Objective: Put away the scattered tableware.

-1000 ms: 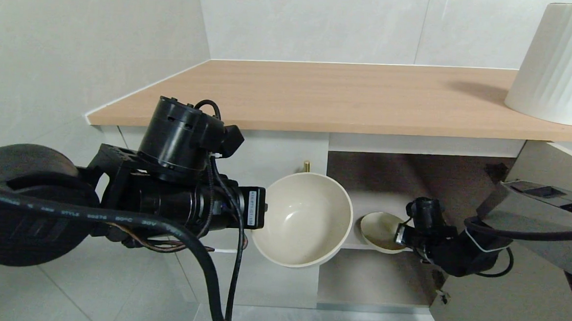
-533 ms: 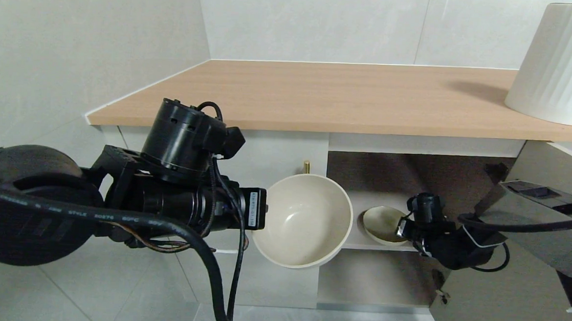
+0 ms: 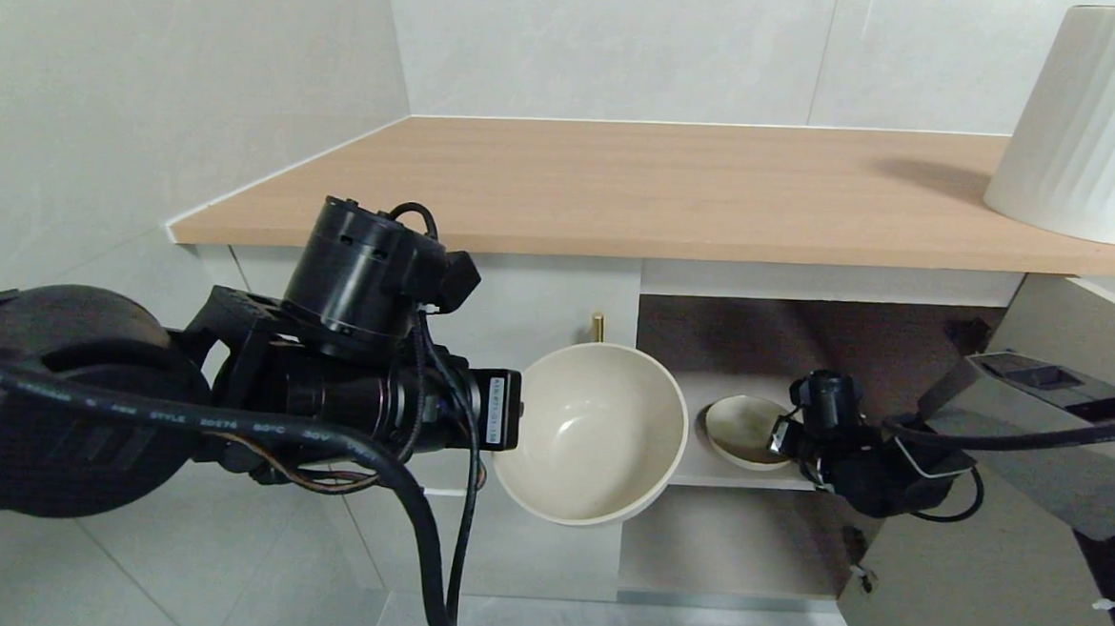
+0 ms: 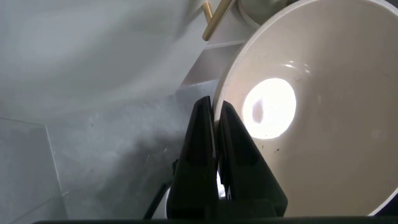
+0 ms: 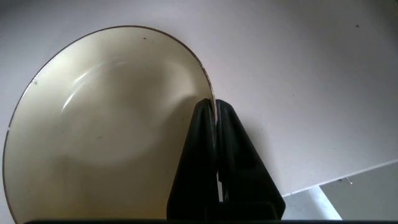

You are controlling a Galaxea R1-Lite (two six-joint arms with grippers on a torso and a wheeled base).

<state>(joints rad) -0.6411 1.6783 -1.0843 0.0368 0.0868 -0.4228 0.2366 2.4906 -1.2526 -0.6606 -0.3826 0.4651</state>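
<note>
My left gripper (image 3: 513,423) is shut on the rim of a large cream bowl (image 3: 594,434), held tilted in the air in front of the cabinet's closed left door; its fingers (image 4: 214,134) clamp the bowl (image 4: 311,106) edge in the left wrist view. My right gripper (image 3: 782,437) is shut on the rim of a small cream dish (image 3: 742,430), which is over the white shelf (image 3: 702,468) inside the open cabinet. In the right wrist view the fingers (image 5: 214,124) pinch the dish (image 5: 106,124) by its edge above the shelf (image 5: 298,81).
A wooden countertop (image 3: 660,185) runs above the cabinet, with a white ribbed container (image 3: 1092,122) at its far right. A brass knob (image 3: 598,326) sits on the closed left door. The open right door (image 3: 983,564) stands beside my right arm. A lower shelf (image 3: 717,541) lies beneath.
My right gripper has carried the small dish farther into the cabinet. The left arm with the large bowl has barely shifted.
</note>
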